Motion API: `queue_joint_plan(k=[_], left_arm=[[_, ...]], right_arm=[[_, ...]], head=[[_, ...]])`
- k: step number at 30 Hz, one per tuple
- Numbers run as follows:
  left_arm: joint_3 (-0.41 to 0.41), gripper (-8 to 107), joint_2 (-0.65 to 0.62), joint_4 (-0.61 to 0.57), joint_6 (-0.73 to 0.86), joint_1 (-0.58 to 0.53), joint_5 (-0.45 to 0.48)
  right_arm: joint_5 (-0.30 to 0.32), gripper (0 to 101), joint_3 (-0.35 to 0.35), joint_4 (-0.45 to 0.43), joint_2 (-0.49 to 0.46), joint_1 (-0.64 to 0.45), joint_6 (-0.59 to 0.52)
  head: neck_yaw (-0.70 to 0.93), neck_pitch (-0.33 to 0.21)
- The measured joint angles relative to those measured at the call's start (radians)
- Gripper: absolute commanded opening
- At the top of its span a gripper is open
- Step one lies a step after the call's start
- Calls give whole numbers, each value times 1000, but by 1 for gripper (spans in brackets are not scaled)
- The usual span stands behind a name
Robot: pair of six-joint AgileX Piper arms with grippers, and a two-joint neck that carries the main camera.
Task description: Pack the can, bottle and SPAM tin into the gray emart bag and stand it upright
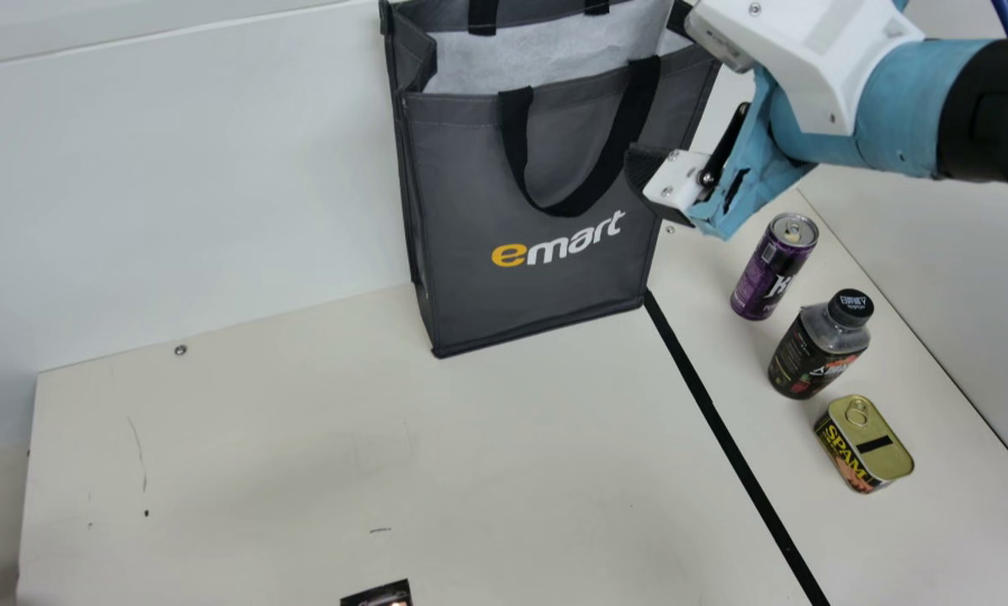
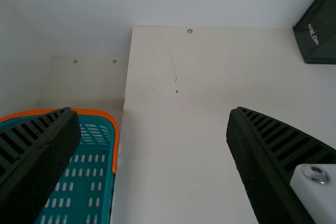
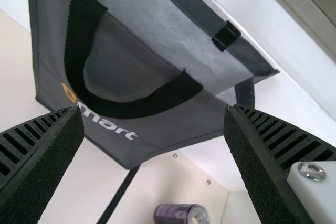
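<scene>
Bag: the gray bag (image 1: 462, 168) stands upright on the bench (image 1: 260, 438), its mouth partly cut off by the main view's top edge; the pale lining (image 1: 546, 59) shows, but what lies deeper inside is hidden.
Handle: the front black handle (image 1: 592, 202) hangs down over the bag's face; the rear one is cut off above.
Right claw: the right claw (image 1: 655, 189) is in front of the bag's right side, hiding part of that edge; the right wrist view shows its fingers wide apart, holding nothing. Whether it touches the bag, I cannot tell.
Right arm: the blue-and-white arm (image 1: 883, 105) is cut off at the main view's right edge.
Left claw: the left claw (image 2: 153, 111) is open, with its empty fingers well apart in the left wrist view.
Can: the purple can (image 1: 773, 265) stands upright to the right of the black tape (image 1: 723, 429); its lower side is cropped by the right wrist view's bottom edge.
Bottle: the dark-capped bottle (image 1: 819, 349) stands upright between the can and the tin.
SPAM tin: the tin (image 1: 864, 446) rests ring-pull side up, near the bottle and apart from it.
Basket: the teal basket with an orange rim (image 2: 113, 135) is partly covered by a left claw finger and cropped.
Bottom edge: a dark object (image 1: 378, 594), mostly cut off, too little visible to identify.
</scene>
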Motion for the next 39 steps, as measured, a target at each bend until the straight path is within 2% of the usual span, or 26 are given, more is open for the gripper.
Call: queue_joint_plan(k=[18,28,39], left_arm=[[0,90,0,0,0,0,0],[0,90,0,0,0,0,0],[0,90,0,0,0,0,0]], right_arm=[[1,95,-162,17,147,37,-164],[-1,95,-211,67,217,41,-242],[-1,95,-232,130,285,49,-338]], head=[[0,0],[0,0],[-2,0]])
